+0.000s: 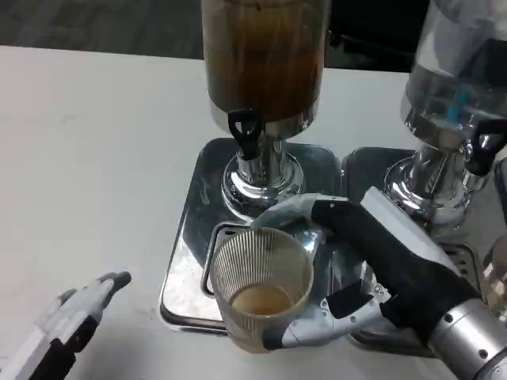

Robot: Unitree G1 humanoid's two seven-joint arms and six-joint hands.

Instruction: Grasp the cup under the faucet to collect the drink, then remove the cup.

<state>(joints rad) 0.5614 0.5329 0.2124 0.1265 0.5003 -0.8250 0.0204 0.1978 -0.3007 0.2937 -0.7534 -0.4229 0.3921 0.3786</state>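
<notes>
— Can you read any words on things?

— No, none that I can make out.

— What is in the clear ribbed plastic cup (262, 294)?

— A little brown drink at the bottom. The cup is held up over the front edge of the shiny metal tray (190, 261), below the black faucet (245, 131) of the big clear drink jar with brown tea (264, 59).

— Who holds it?

— The right hand (360, 265) wraps its fingers around the cup. The left hand (75, 313) hovers over the white table (87, 158), fingers spread, holding nothing.

— And the other jar?

— The clear jar with water (459, 71) stands beside it.
</notes>
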